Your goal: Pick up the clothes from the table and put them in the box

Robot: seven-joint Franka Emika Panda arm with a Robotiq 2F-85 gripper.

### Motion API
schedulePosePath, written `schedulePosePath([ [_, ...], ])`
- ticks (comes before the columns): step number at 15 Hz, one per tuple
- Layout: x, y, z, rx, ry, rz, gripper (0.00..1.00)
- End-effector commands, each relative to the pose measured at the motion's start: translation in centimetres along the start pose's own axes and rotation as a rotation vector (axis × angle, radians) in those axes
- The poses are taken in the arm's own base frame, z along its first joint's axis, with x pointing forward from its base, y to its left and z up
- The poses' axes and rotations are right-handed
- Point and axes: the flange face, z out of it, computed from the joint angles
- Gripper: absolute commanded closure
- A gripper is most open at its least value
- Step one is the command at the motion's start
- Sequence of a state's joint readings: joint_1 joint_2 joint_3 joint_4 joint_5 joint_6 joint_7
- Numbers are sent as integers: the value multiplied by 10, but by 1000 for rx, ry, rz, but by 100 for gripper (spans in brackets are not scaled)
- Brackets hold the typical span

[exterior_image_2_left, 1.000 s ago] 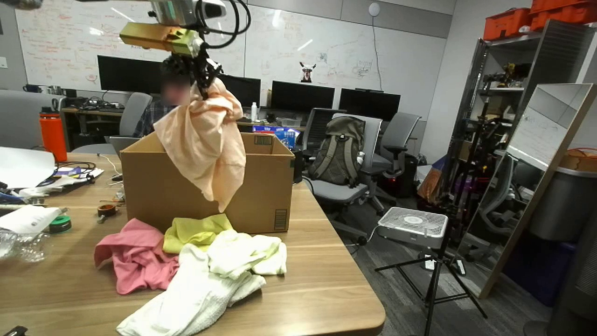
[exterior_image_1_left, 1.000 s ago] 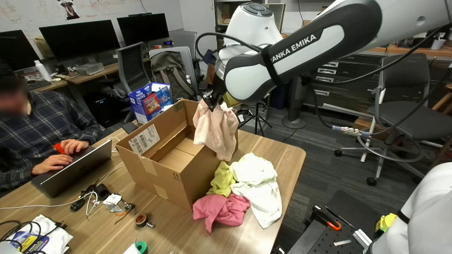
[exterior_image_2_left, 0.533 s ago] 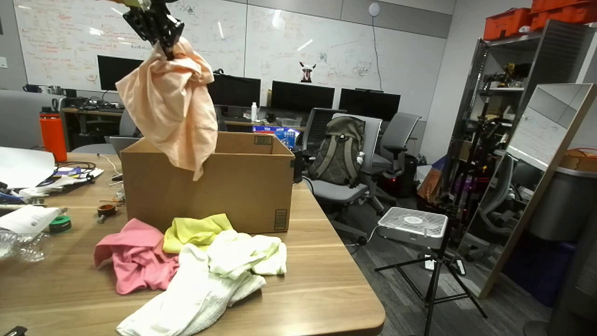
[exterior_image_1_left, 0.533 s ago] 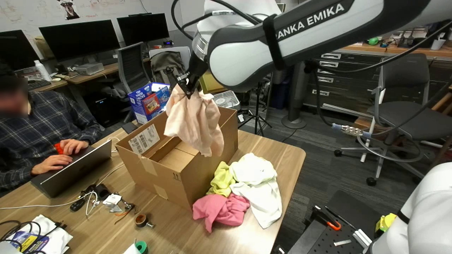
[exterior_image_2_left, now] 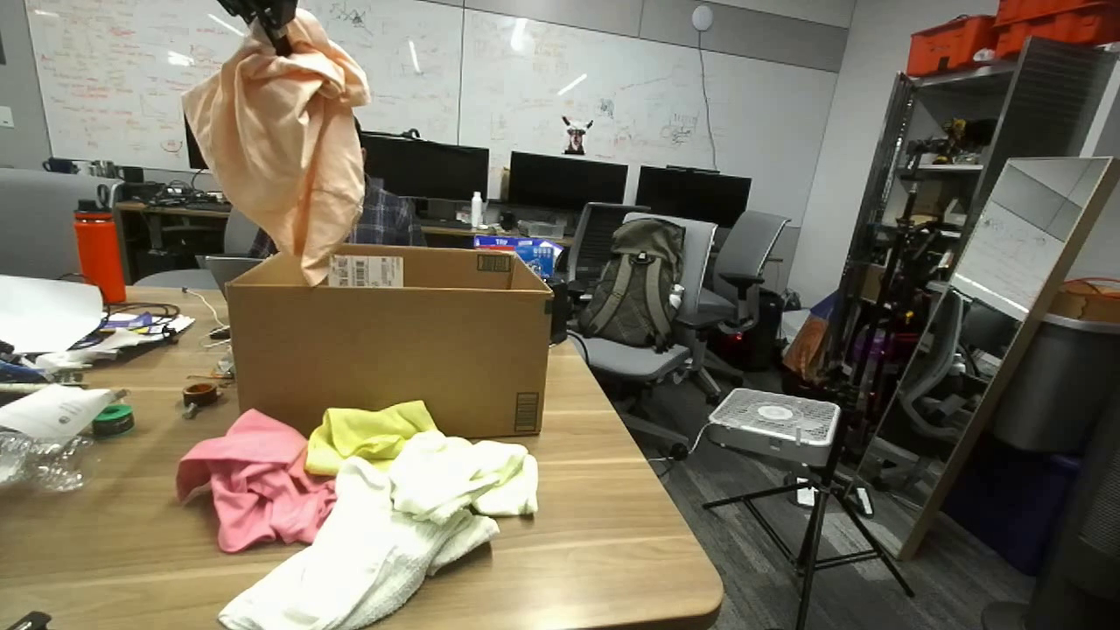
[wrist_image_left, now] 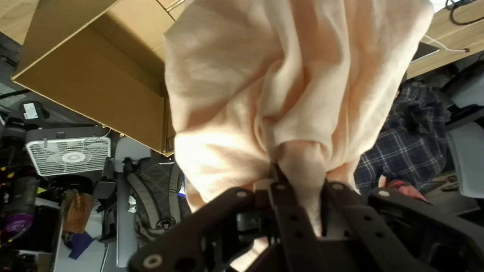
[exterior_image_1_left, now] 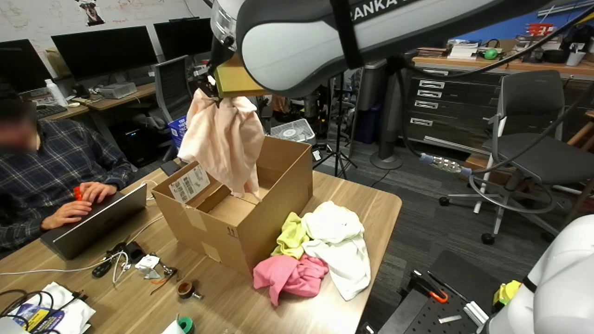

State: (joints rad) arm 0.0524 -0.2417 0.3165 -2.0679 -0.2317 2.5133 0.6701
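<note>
Over the mouth of the cardboard box point(exterior_image_1_left: 267, 222), a peach cloth point(exterior_image_1_left: 225, 139) is suspended, its tail hanging toward the opening; whether the tail dips below the box rim cannot be told. A bunched fold of the cloth is pinched between the fingers of the Robotiq gripper point(wrist_image_left: 302, 179).

A light, soft, unbreakable load is to be expected, with some swing, and a corner possibly caught on the box rim if lowered off-centre. For the pieces heaped just beside the box, the yellow-green cloth point(exterior_image_2_left: 363, 433), pink cloth point(exterior_image_2_left: 262, 490) and white towel point(exterior_image_2_left: 367, 542), a raised central fold would best be gripped; the thicker-looking towel may sag more.

The pinch is shown closely only in the wrist view, where the heap is not seen; by both exterior views that heap is shown. Part of the box's inner floor point(exterior_image_1_left: 232, 208) is revealed in an exterior view, but in an exterior view it is screened by the near wall point(exterior_image_2_left: 385, 359).
</note>
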Motion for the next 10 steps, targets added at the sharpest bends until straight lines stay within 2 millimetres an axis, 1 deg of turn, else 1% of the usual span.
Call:
schedulePosePath([
  [1,27,-9,7,-63,44,72,96],
  [5,39,-4,33,-156,65,122,96],
  [10,42,-2,62,-230,59,134,96],
])
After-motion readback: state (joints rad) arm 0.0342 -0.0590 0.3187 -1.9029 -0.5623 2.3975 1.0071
